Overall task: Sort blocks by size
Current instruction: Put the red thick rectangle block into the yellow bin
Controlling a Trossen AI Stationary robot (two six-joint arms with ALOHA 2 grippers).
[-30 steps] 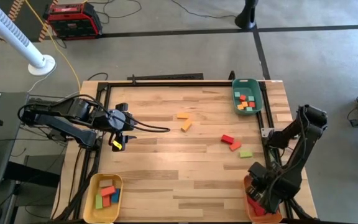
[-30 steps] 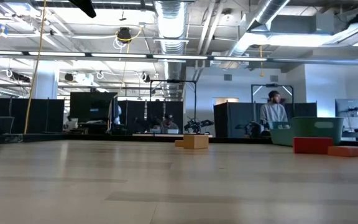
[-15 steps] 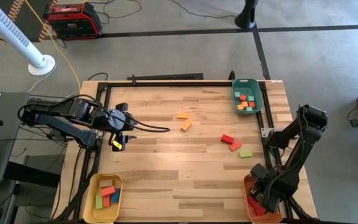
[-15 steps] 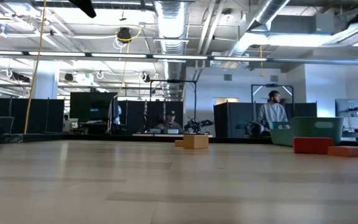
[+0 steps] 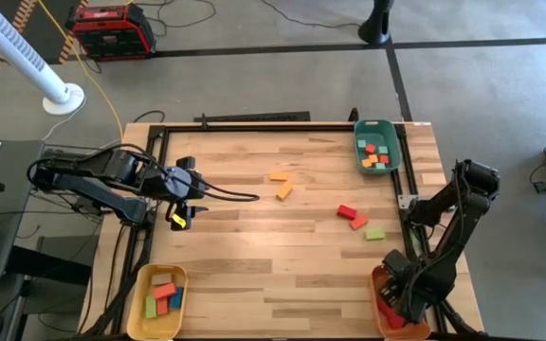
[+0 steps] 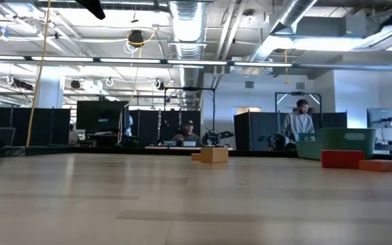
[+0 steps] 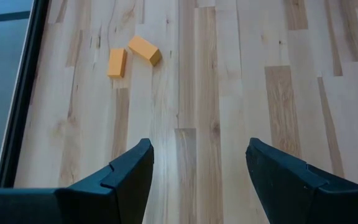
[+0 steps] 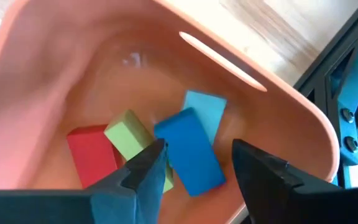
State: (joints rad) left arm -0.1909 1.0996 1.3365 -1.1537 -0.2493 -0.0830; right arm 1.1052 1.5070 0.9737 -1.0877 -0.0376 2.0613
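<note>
Blocks lie loose mid-bench: two orange blocks (image 5: 280, 183) toward 12 o'clock, with a red block (image 5: 347, 211), an orange-red block (image 5: 358, 223) and a green block (image 5: 374, 233) toward 3 o'clock. A green tray (image 5: 392, 148) at 1 o'clock, a yellow tray (image 5: 144, 284) at 7 o'clock and an orange tray (image 8: 278, 93) at 5 o'clock each hold more. Nothing blocks the loose ones. The right end effector (image 8: 194, 163) hangs spread and empty inside the orange tray, over a blue block (image 8: 191, 149). The left end effector (image 7: 197, 165) waits at 9 o'clock, spread, holding nothing.
</note>
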